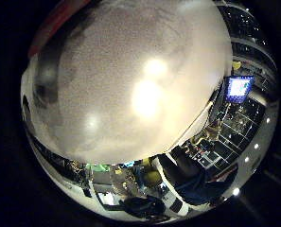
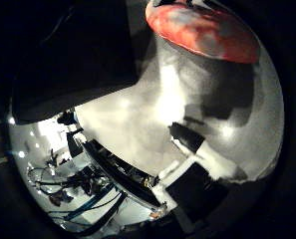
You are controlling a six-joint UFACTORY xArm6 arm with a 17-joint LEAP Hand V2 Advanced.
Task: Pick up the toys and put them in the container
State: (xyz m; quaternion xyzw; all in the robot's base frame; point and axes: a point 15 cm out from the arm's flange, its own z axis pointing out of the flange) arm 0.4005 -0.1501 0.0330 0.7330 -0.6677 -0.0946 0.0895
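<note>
Grey speckled tabletop point(image 1: 130, 71) fills palm views; red object point(image 2: 202, 30) near hand's finger point(image 2: 197, 144). Nothing held; grip state unclear. Progress unjudgeable: no container visible.

Both cams sit on the palm looking out at a pale speckled tabletop point(image 1: 130, 80) from close up. The little finger side one is nearly filled by it, room squeezed toward 5 o'clock. The thumb side one shares that surface, with an orange-red rim point(image 2: 202, 30) at 1 o'clock.
</note>
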